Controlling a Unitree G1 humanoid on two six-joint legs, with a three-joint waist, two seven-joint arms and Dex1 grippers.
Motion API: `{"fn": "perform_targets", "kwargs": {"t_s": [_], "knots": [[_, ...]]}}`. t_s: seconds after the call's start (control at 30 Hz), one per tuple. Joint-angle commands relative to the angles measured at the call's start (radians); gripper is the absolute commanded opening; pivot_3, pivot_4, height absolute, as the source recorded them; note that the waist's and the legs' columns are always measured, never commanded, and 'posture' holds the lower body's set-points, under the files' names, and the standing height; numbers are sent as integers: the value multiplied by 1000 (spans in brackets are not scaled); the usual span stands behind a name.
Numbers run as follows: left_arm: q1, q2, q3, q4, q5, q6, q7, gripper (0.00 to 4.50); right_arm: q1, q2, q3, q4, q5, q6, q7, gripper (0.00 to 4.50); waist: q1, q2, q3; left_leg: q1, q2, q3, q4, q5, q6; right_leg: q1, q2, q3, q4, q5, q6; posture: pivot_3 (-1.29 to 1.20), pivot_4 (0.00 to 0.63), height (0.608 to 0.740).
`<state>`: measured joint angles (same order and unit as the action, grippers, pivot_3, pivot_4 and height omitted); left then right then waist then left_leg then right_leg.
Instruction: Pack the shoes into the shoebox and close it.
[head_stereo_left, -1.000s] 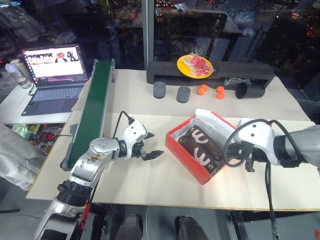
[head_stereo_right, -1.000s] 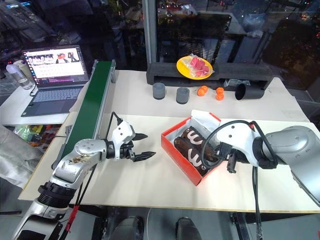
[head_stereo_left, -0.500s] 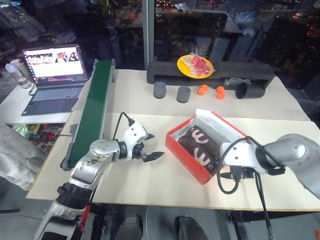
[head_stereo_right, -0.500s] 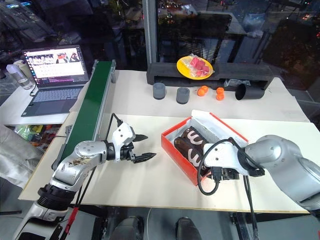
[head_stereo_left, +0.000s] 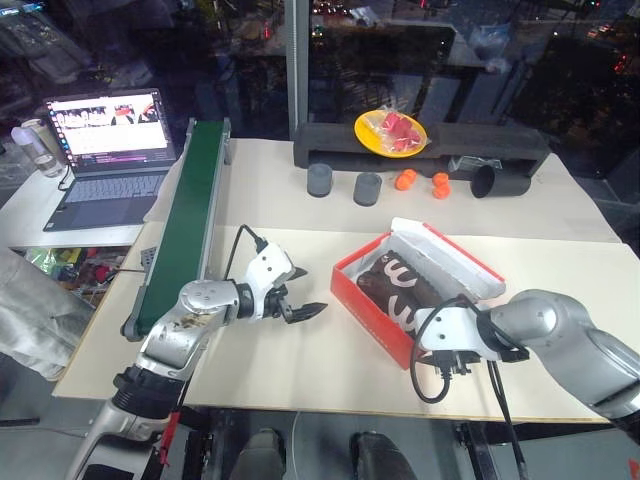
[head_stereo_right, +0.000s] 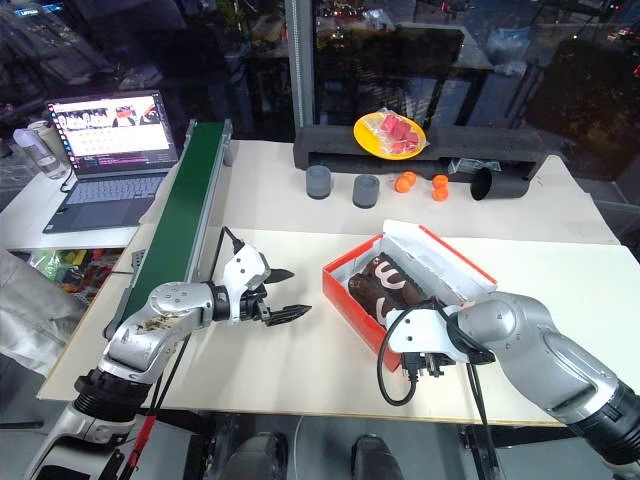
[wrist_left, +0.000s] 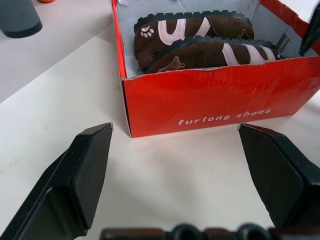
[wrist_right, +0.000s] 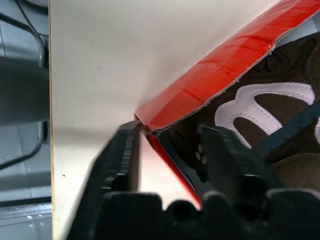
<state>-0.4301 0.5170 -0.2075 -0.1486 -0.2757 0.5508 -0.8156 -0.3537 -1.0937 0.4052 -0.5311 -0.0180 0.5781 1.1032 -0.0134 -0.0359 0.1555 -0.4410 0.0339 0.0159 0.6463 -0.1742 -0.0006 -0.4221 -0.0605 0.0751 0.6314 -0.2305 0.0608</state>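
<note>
Nearest the viewer, the right tool (wrist_right: 167, 165) sits at the near corner of the shoebox (head_stereo_left: 372, 298). Its two fingers (wrist_right: 117, 165) are partly apart and straddle the box's red wall at that corner, one outside over the tabletop (head_stereo_left: 300, 360), the other inside beside a shoe; whether they press on the wall cannot be told. The left tool (head_stereo_left: 303, 292) hangs just above the tabletop to the left of the box, its fingers spread wide and holding nothing, pointing toward the box's long side, which bears white lettering.

The shoebox rests on the tabletop, angled, with its lid (head_stereo_left: 447, 255) raised along the far long edge. The shoes (head_stereo_left: 405, 290) lie side by side inside it, dark brown with pale curved markings.

Left of the box, a green conveyor (head_stereo_left: 188, 220) runs away from the viewer, and beyond it a laptop (head_stereo_left: 105, 160) stands open on a side table.

Farther back on the tabletop stand two grey cylinders (head_stereo_left: 343, 184), four small orange balls (head_stereo_left: 424, 182) and a black cup (head_stereo_left: 498, 180) lying on its side. At the far edge, a yellow plate (head_stereo_left: 390, 132) with red pieces sits on a black foam block (head_stereo_left: 330, 145).
</note>
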Motion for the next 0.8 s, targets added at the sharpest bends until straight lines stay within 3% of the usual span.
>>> {"fn": "perform_targets", "kwargs": {"t_s": [0.03, 0.1, 0.3, 0.57, 0.8], "knots": [[0, 10, 27, -52, -8, 5, 4, 4318, -9, 9, -30, -24, -16, 22, -5, 598, 0, 0, 0, 0, 0, 0, 0, 0, 0, 0, 0, 0, 0, 0, 0, 0, 150, 740], [1, 11, 30, -54, -8, 7, 4, 4318, -10, 17, -25, -19, -24, 26, -10, 124, 1, 0, 0, 0, 0, 0, 1, 0, 0, 0, 0, 0, 0, 0, 0, 0, 150, 740], [-11, 6, 30, -42, -5, 11, 8, 4318, -39, 69, -14, 34, -45, 49, -33, 124, 1, 0, 0, 0, 0, 0, 1, 0, 0, 1, 0, 0, 0, 0, 0, 0, 150, 740], [-24, -13, 21, -32, -5, 24, 13, 4318, -220, 258, 66, 324, -168, 65, -136, 124, -3, 0, 0, 2, 0, 0, 5, 1, -1, 3, 0, 0, 2, 2, -1, 0, 150, 740], [-21, -14, 19, -35, -5, 23, 9, 4318, -284, 365, 22, 466, -200, 102, -235, 124, 1, 0, 0, 2, 0, 0, 6, 1, -1, 4, 0, 0, 2, 2, -1, 0, 150, 740]]}}
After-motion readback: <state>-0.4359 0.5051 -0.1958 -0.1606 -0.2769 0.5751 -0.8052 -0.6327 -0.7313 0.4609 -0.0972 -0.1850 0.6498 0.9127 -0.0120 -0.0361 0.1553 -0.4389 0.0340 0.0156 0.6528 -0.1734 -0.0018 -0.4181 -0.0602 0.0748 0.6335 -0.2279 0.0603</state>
